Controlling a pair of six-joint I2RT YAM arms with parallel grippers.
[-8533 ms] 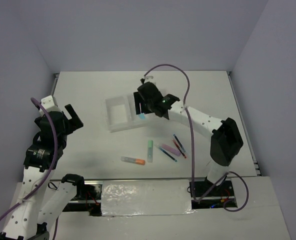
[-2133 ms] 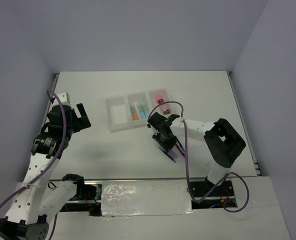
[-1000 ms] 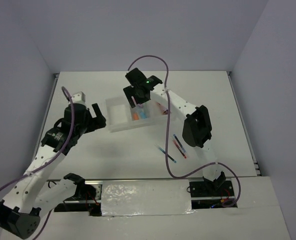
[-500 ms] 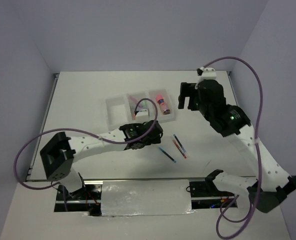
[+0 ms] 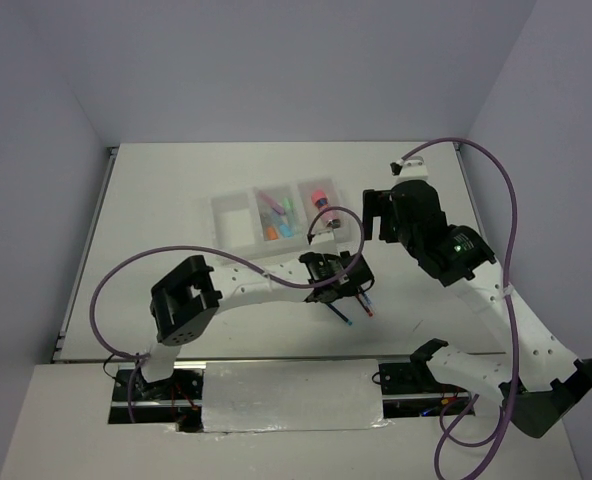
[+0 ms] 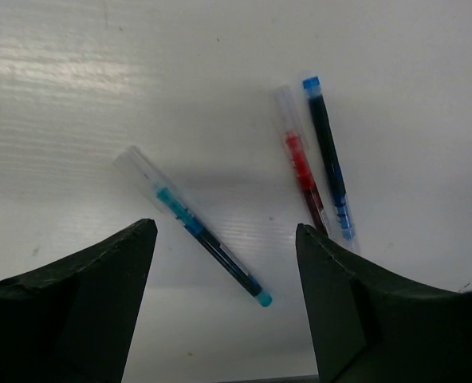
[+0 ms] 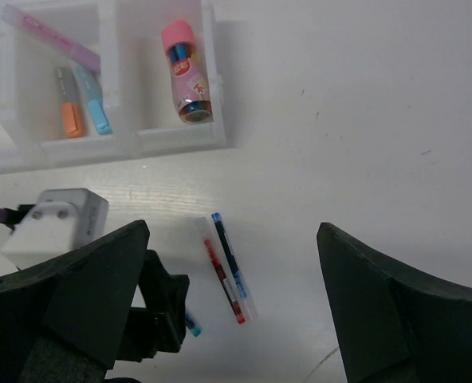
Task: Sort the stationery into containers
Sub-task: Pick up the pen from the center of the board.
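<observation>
Three thin pens lie on the table in front of the tray: a teal-tipped dark pen [image 6: 200,231] [image 5: 341,312], a red pen [image 6: 301,174] [image 7: 224,281] and a dark blue pen [image 6: 329,159] [image 7: 233,259]. My left gripper [image 6: 224,230] [image 5: 342,283] hovers low over them, open, with the teal-tipped pen lying loose between its fingers. The white tray [image 5: 226,250] [image 7: 100,148] holds a purple marker [image 7: 57,40], an orange marker [image 7: 68,113], a light-blue marker [image 7: 97,108] and a pink cylinder [image 7: 184,72]. My right gripper [image 7: 232,233] [image 5: 384,218] hangs high to the tray's right, open and empty.
The left arm [image 5: 246,285] stretches across the table's front from its elbow [image 5: 184,300]. Its purple cable [image 5: 126,280] loops above the table. The tray's left compartment [image 5: 238,222] holds nothing. Walls close the table at the back and sides.
The right gripper has left the tray and swung up to the right, leaving the purple marker in the middle compartment. The left arm has reached across to the pens.
</observation>
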